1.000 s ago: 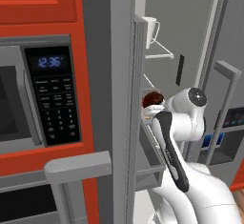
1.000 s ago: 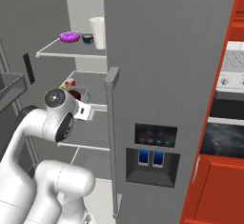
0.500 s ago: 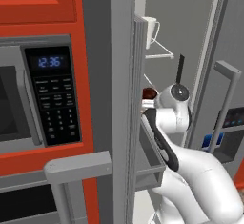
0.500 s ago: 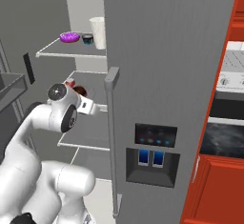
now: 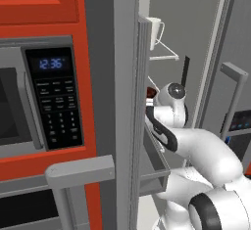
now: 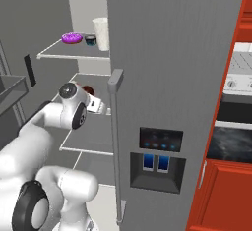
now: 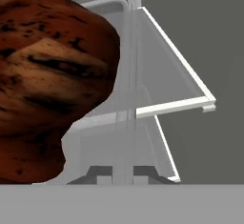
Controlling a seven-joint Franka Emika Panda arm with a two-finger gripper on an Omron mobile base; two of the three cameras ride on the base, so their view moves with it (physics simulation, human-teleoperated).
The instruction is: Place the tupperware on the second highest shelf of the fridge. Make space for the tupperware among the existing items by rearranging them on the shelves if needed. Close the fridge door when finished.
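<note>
Tupperware, clear-walled, brown lump inside

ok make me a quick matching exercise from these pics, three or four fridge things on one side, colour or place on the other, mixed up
Things:
1. white jug
2. purple donut
3. dark cup
4. dispenser panel

Descriptions:
A. black with blue lights, on the closed door
B. leftmost of the three on the top shelf, right base view
C. between the other two on that shelf
D. tallest on that shelf, nearest the closed door

Pairs: 1-D, 2-B, 3-C, 4-A
</note>
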